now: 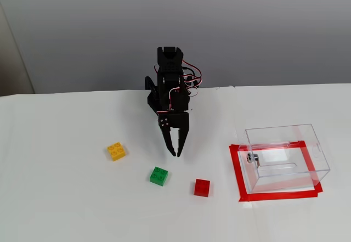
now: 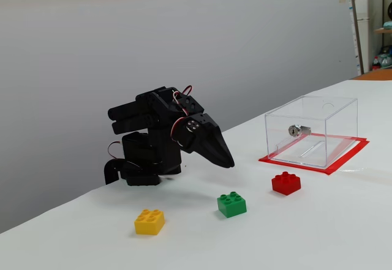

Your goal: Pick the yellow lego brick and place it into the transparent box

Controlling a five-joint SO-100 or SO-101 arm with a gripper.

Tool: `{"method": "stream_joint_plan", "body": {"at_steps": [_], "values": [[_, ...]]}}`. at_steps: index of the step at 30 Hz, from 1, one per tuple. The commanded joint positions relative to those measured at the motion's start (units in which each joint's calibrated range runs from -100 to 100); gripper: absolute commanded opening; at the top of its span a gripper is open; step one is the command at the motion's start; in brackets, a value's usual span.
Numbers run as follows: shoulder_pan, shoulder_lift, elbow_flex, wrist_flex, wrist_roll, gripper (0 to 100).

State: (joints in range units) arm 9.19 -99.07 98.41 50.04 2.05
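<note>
The claw [image 1: 177, 154] is hanging closed and empty above the tabletop [image 1: 66, 198], the yellow brick [image 1: 116, 151] lying untouched nearby.

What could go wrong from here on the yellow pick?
1. The gripper hangs shut, nearer the green brick than the yellow lego brick; it might clip or grab the wrong one.
2. The red brick lies between the bricks and the transparent box; a low carry could knock it.
</note>
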Motion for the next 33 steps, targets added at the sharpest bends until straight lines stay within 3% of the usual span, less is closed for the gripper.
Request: {"method": "stream_joint_plan", "body": {"at_steps": [1, 16, 22, 33], "values": [[0.7, -0.6, 0.8, 0.1, -0.1, 2], [-0.1, -0.6, -0.5, 0.1, 0.2, 2], [-3.2, -0.1, -10.1, 0.2, -0.2, 2], [-2.6, 6.9, -24.3, 10.4, -0.2, 2]]}}
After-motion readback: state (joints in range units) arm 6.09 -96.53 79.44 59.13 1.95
